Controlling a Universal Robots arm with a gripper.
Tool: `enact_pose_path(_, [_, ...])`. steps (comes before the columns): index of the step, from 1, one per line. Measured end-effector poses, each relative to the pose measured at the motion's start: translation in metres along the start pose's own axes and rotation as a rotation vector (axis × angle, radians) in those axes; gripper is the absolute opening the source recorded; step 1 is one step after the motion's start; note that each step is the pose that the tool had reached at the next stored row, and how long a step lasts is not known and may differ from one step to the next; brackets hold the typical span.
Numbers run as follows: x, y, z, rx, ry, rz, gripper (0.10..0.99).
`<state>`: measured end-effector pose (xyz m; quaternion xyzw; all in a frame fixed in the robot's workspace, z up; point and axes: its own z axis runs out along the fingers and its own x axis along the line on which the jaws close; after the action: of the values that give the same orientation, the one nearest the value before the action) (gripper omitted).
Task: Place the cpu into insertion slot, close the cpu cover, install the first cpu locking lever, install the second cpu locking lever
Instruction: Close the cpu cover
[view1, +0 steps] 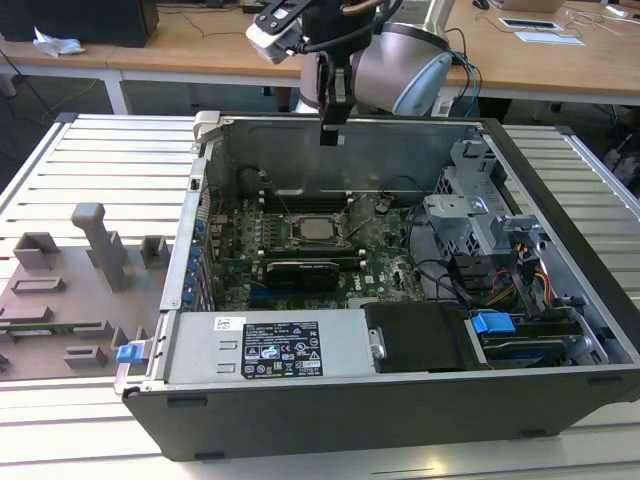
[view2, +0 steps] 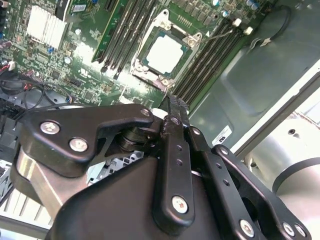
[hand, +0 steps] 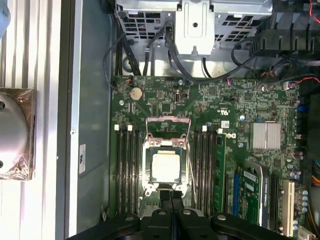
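Computer case (view1: 400, 410): open on the counter (view1: 90, 150), motherboard (view1: 385, 250) exposed. My claw (view1: 331, 138): narrow and empty above the motherboard, at 12 o'clock from the socket in the exterior view. The cpu cover (hand: 167, 120) appears raised. The cpu (hand: 166, 166) lies in the socket. Caution: an off-centre descent could snag the unlatched locking lever (view2: 218, 34) or shift the cpu.

Arm (view1: 400, 62) aloft, gripper (view1: 332, 132) straight down, jaws together.
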<state>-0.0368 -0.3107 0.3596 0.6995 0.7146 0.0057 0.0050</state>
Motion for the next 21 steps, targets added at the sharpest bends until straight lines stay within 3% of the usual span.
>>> enact_pose_path(3, [-0.0002,0.0069,0.0003,0.0,-0.0011,0.0,0.106])
enact_pose_path(5, [-0.0004,0.0177,0.0009,0.0,-0.0031,0.0,0.106])
enact_pose_path(7, [-0.0005,0.0233,0.0019,0.001,-0.0032,0.0,0.106])
enact_pose_path(21, [-0.0007,0.0336,0.0058,0.001,-0.0031,0.0,0.106])
